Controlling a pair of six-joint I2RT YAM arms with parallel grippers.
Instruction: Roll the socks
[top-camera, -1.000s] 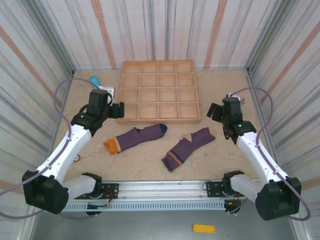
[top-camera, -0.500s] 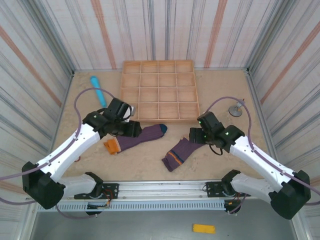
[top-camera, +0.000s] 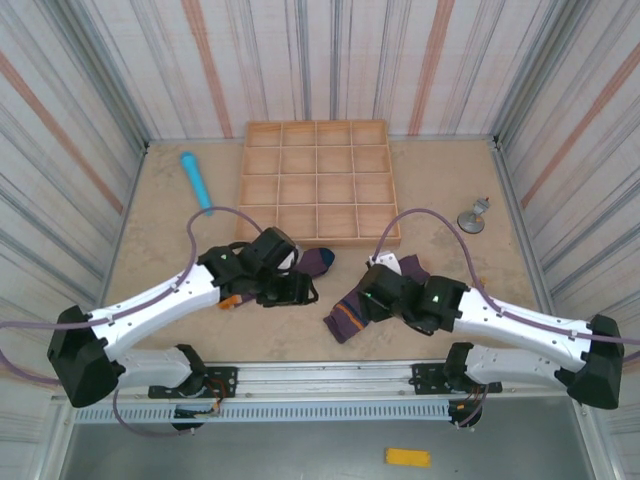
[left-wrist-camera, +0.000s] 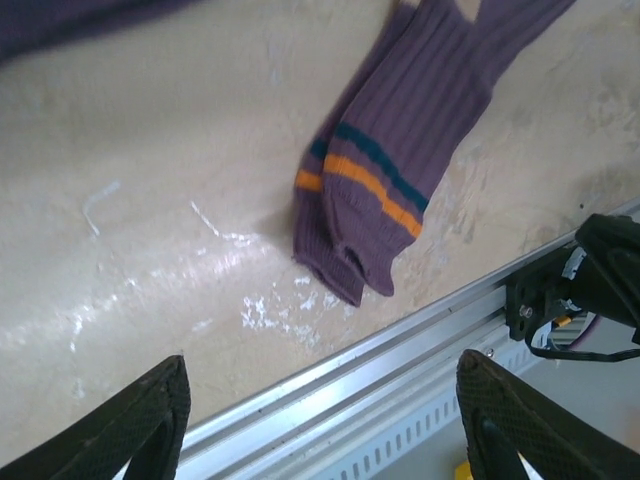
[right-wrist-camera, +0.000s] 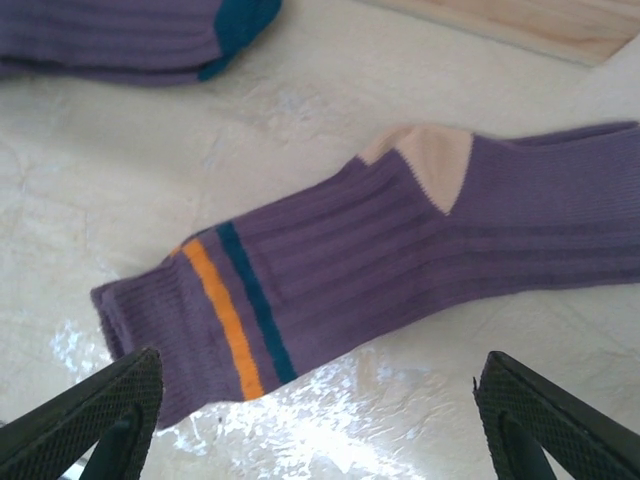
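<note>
Purple striped sock (right-wrist-camera: 380, 250) lies flat on the surface (top-camera: 160, 230), orange and teal bands near the cuff. We see the right claw (right-wrist-camera: 320, 362) above it, jaws spread wide, gripping nothing. Second sock (top-camera: 318, 262) sits just in front of the wooden tray (top-camera: 318, 241), partly under the left claw (top-camera: 290, 290), which is partly open and empty.

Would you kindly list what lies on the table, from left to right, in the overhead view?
Light blue cylinder → teal-toed sock → orange-striped sock → small metal stand.
</note>
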